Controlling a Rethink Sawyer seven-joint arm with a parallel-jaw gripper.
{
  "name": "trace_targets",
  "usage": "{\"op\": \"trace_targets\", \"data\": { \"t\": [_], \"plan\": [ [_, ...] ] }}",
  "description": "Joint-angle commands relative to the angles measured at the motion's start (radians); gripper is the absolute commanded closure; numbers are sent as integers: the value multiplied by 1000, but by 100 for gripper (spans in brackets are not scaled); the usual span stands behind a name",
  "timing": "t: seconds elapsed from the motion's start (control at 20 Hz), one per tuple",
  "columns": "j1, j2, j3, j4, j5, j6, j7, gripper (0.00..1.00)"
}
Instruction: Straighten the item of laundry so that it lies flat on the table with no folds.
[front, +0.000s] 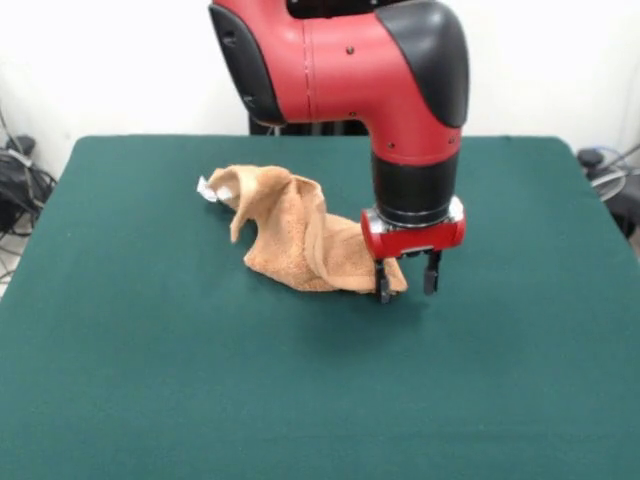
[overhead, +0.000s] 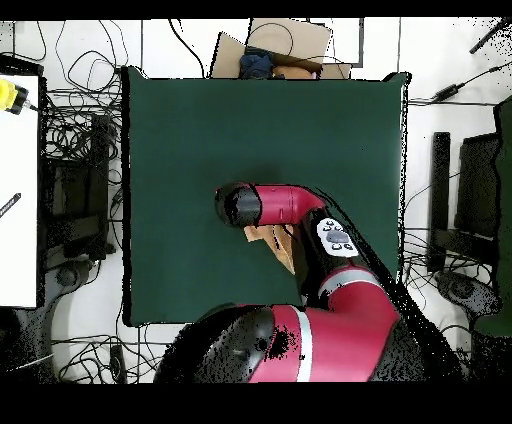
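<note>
Down low, the gripper (front: 405, 280) has its fingers spread; one finger (front: 384, 283) touches the towel's (front: 295, 235) edge, the other (front: 432, 272) stands over bare table (front: 150, 380) beside it. Nothing is pinched. The towel lies crumpled and ridged near the table's middle, its small white tag (front: 208, 190) at the end farthest from the gripper; no writing on it can be read. Wide green cloth lies open all round the towel, every table edge well apart from it.
</note>
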Motion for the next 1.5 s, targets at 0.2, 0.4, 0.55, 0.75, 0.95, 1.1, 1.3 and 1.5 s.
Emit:
{"op": "trace_targets", "data": {
  "t": [0.2, 0.4, 0.55, 0.75, 0.95, 1.1, 1.3, 1.5],
  "plan": [
    [18, -15, 4, -1, -45, 161, -6, 0],
    [41, -49, 0, 9, -42, 176, 10, 0],
    [50, -41, 5, -8, -41, 179, 13, 0],
    [36, -62, 13, 5, -40, 199, -1, 0],
    [30, -183, 12, 131, -15, 237, 25, 0],
    [46, -303, -8, 240, 15, 262, 76, 0],
    [57, -304, -16, 248, 11, 261, 97, 0],
    [37, -211, -1, 180, -7, 242, 76, 0]
  ]
}}
